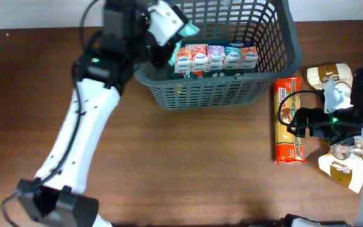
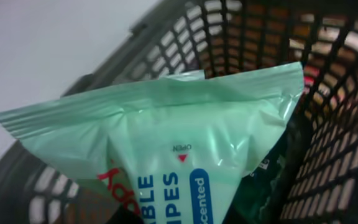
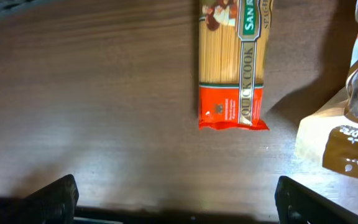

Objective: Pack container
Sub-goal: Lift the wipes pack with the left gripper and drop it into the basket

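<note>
Brown wood-grain table (image 1: 188,170) below, seen from overhead. Found the container (image 1: 207,94) at the far middle of it, upright, with a row of small cartons (image 1: 216,57) standing inside along its near wall. Spotted the left claw (image 1: 169,38) above the container's left end, clamped on a pale green wipes packet (image 2: 166,143). Saw in the left wrist view the packet hanging over the basket's opening, lattice wall behind it and to its right, with the claw's own fingers out of sight behind the packet. Could not tell whether the packet touched the cartons. Placed the right claw (image 3: 176,199) well apart from the container, off to its right over bare table, fingers spread wide and holding nothing. Noted a spaghetti pack (image 3: 235,62) lying flat just ahead of that claw, just beside the container's right front corner. Counted two beige bags (image 1: 342,173) farther right.
</note>
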Available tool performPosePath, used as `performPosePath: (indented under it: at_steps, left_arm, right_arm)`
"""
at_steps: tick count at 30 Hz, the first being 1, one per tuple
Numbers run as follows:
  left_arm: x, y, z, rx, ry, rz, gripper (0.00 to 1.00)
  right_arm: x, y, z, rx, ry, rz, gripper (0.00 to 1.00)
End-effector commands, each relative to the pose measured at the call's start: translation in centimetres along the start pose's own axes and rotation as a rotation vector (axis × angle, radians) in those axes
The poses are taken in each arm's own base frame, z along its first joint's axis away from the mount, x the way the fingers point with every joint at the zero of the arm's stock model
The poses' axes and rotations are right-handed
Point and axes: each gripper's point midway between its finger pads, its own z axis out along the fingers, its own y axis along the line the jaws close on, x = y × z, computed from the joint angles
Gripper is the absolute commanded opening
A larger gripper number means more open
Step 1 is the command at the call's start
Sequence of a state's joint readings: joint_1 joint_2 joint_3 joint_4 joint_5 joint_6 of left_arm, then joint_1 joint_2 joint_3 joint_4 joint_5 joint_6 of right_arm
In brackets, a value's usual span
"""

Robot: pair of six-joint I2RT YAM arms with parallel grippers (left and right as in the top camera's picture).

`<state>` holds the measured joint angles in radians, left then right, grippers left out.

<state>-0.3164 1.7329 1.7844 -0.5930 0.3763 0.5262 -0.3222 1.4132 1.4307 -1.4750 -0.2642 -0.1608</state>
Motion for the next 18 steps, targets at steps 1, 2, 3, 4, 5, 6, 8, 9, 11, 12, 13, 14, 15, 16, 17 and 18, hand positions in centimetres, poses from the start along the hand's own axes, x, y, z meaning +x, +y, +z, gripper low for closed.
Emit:
performPosePath:
  at_steps: [1, 2, 3, 4, 5, 6, 8, 9, 11, 12, 13, 14, 15, 16, 17, 18]
  left_arm:
    - [1.4, 0.8, 2.2, -0.066, 0.071, 0.115, 0.10]
    - [1.9, 0.8, 2.9, -0.061, 0.083, 0.132, 0.10]
    - [2.3, 0.7, 3.5, -0.057, 0.089, 0.137, 0.10]
    - [2.7, 0.8, 4.1, -0.054, 0.094, 0.135, 0.11]
    - [3.1, 0.8, 4.7, -0.051, 0.100, 0.133, 0.11]
    - [3.5, 0.9, 5.3, -0.050, 0.108, 0.135, 0.12]
    - [4.5, 1.0, 6.2, -0.051, 0.130, 0.151, 0.13]
    - [5.0, 1.1, 6.8, -0.047, 0.138, 0.157, 0.15]
    - [5.6, 1.1, 7.6, -0.041, 0.144, 0.166, 0.17]
    - [5.9, 1.1, 8.0, -0.039, 0.148, 0.166, 0.18]
    - [6.1, 1.1, 8.3, -0.038, 0.149, 0.165, 0.19]
    - [6.3, 1.1, 8.6, -0.037, 0.152, 0.164, 0.20]
    - [6.7, 1.0, 9.0, -0.033, 0.156, 0.162, 0.20]
    - [6.9, 1.0, 9.2, -0.030, 0.160, 0.161, 0.22]
    - [7.3, 0.9, 9.5, -0.025, 0.167, 0.158, 0.22]
    - [7.5, 0.8, 9.7, -0.021, 0.173, 0.156, 0.23]
  right_arm:
    - [0.0, 0.2, -0.4, -0.016, -0.002, -0.001, 0.99]
    - [0.1, 0.3, -0.4, -0.017, 0.004, 0.000, 0.99]
    - [0.3, 0.3, -0.4, -0.017, 0.008, 0.002, 0.99]
    - [0.3, 0.3, -0.4, -0.018, 0.011, 0.003, 0.99]
    - [0.4, 0.3, -0.4, -0.018, 0.014, 0.003, 0.99]
    - [0.4, 0.3, -0.4, -0.019, 0.015, 0.004, 0.99]
    - [0.6, 0.3, -0.4, -0.019, 0.020, 0.005, 0.99]
    - [0.6, 0.3, -0.4, -0.020, 0.022, 0.006, 0.99]
    - [0.7, 0.4, -0.4, -0.020, 0.026, 0.007, 0.99]
    - [0.8, 0.4, -0.4, -0.021, 0.029, 0.007, 0.99]
    - [0.8, 0.4, -0.4, -0.021, 0.030, 0.008, 0.99]
    - [0.8, 0.4, -0.4, -0.021, 0.031, 0.008, 0.99]
    - [0.8, 0.4, -0.4, -0.021, 0.032, 0.008, 0.99]
    - [0.8, 0.4, -0.4, -0.021, 0.032, 0.008, 0.99]
    - [0.8, 0.4, -0.4, -0.021, 0.032, 0.008, 0.99]
    - [0.8, 0.4, -0.4, -0.021, 0.032, 0.008, 0.99]
